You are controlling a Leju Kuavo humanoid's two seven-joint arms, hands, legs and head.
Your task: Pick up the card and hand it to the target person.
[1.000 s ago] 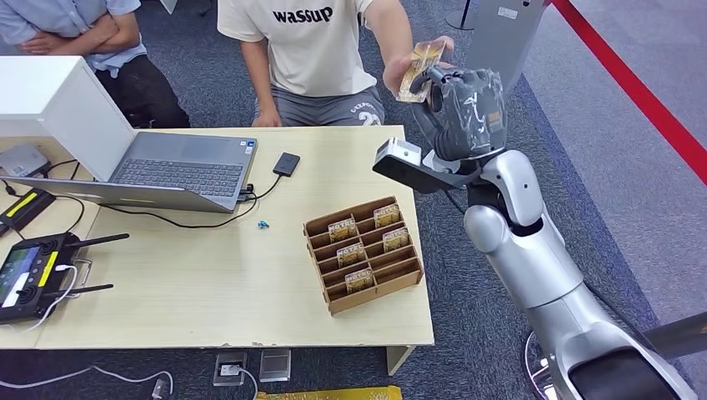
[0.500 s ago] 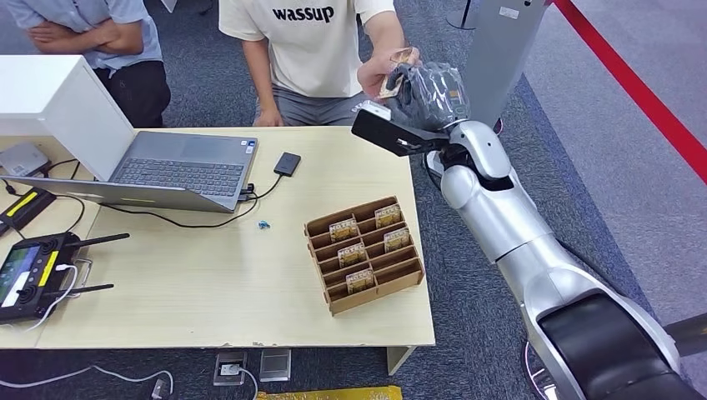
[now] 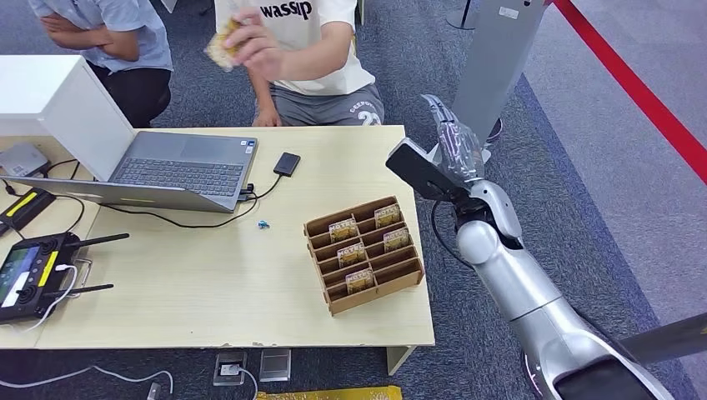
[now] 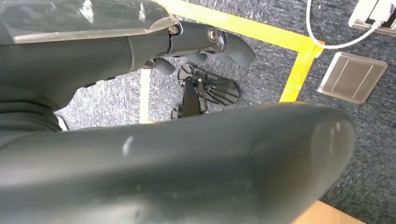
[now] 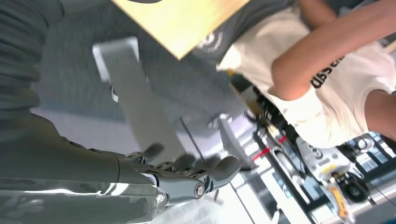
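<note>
The person in the white T-shirt behind the table holds the yellowish card up in a hand near the chest. My right hand is raised past the table's far right corner, fingers straight and apart, holding nothing; the same empty right hand shows in the right wrist view, with the person's arm beyond it. My left hand hangs low over the carpet, fingers loosely extended and nothing in them.
A wooden card rack with several cards stands on the table. A laptop, a small black box, a white box and a remote controller lie to the left. A second person sits at back left.
The person has taken the card from my right hand and pulled it left toward the chest. My right hand has opened and dropped lower, away from the person.
</note>
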